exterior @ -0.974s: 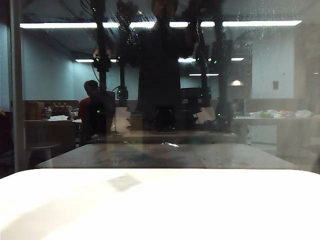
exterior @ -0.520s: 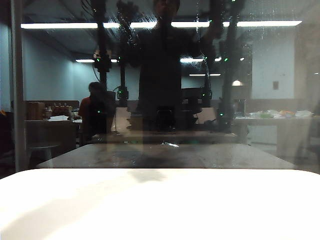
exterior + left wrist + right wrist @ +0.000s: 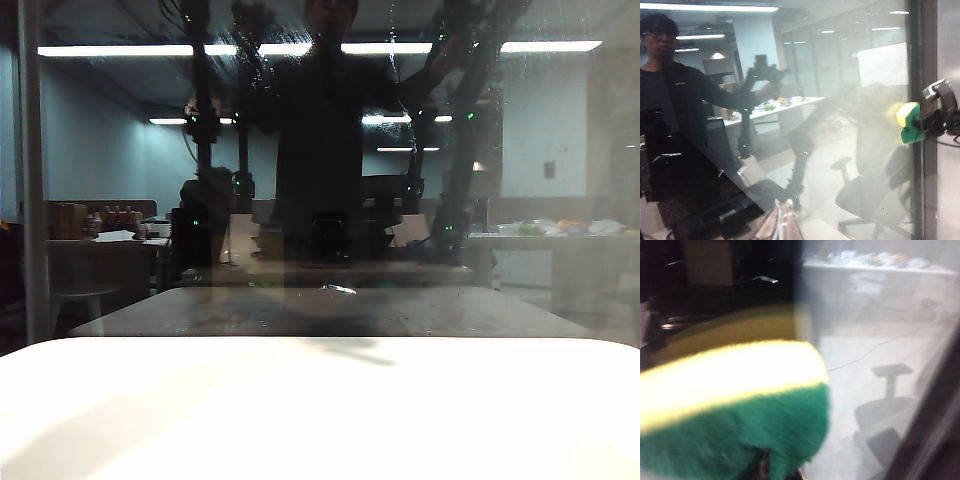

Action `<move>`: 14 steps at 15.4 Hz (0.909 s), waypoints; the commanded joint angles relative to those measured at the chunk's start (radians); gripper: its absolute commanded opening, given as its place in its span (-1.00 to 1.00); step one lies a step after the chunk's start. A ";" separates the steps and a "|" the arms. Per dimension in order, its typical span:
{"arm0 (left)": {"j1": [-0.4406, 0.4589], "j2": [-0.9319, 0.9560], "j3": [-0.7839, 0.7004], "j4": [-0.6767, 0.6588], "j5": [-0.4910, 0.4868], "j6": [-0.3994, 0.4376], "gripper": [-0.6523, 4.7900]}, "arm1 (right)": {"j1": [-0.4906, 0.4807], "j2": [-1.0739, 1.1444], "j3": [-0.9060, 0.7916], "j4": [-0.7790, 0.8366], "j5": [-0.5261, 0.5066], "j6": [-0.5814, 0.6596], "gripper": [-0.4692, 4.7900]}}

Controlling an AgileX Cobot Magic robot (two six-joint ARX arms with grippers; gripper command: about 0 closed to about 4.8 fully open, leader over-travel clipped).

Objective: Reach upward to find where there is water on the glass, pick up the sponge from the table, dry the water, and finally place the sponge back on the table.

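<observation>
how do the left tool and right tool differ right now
The right tool is shut on the sponge, yellow foam over a green layer; the left tool holds nothing. The right tool is raised beside the glass, near its frame bar; the left tool only shows pale finger tips at its own camera's edge, close together. Both face the glass.

Before us the table (image 3: 320,420), broad white top with rounded far corners, smooth and plain, a faint dark shadow near its far edge at the middle, we see no object resting on it
</observation>
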 commanded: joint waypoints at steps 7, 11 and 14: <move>0.000 -0.002 0.003 0.000 -0.003 0.000 -0.78 | 0.119 -0.147 0.004 -0.061 -0.014 -0.001 -0.86; 0.000 -0.002 0.003 -0.002 -0.003 0.000 -0.78 | 0.125 -0.241 0.003 -0.141 0.011 -0.002 -0.86; 0.000 -0.002 0.003 -0.002 -0.003 0.000 -0.78 | 0.154 -0.385 -0.115 -0.159 0.041 -0.013 -0.86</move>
